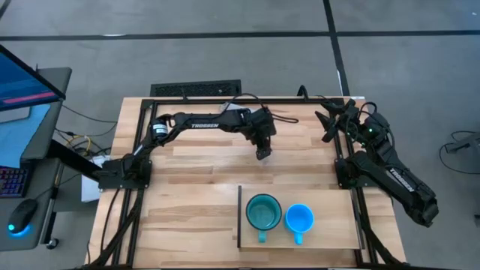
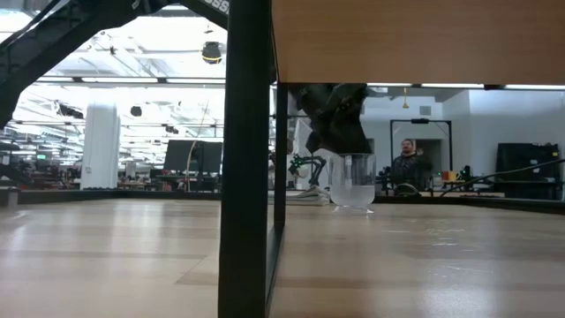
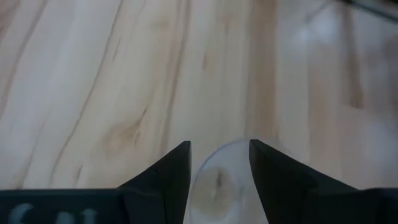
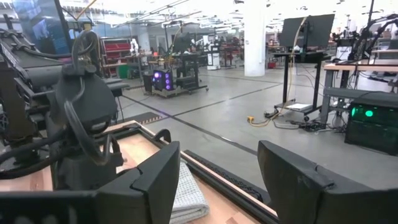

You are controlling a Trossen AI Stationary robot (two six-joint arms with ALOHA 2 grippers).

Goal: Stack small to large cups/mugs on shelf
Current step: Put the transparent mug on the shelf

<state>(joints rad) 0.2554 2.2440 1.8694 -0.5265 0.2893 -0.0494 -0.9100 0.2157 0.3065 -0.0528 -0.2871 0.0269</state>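
The small clear cup [image 2: 353,181] stands upright on its base on the tabletop, toward the far middle. My left gripper [image 1: 262,148] hangs over it pointing down and is open, with the cup's rim [image 3: 231,147] showing between its fingertips [image 3: 219,152]. In the high view the gripper hides the cup. The teal mug [image 1: 263,212] and the bright-blue mug [image 1: 298,219] stand side by side on the pale shelf board [image 1: 330,225], handles toward the near edge. My right gripper [image 4: 217,171] is open and waits at the table's far right corner [image 1: 334,120]. My left gripper comes at the clear cup from above, its fingertips at about the height of the rim [image 2: 351,157]. Whether a finger touches the rim I cannot tell. The cup stands on the table.
The shelf's dark upright edge [image 1: 239,217] runs along its left side and fills the low view as a post [image 2: 247,159]. A grey folded cloth [image 4: 189,193] lies by the left arm. A person [image 2: 408,163] stands far behind the table. Bare tabletop [image 1: 195,172] lies between cup and shelf.
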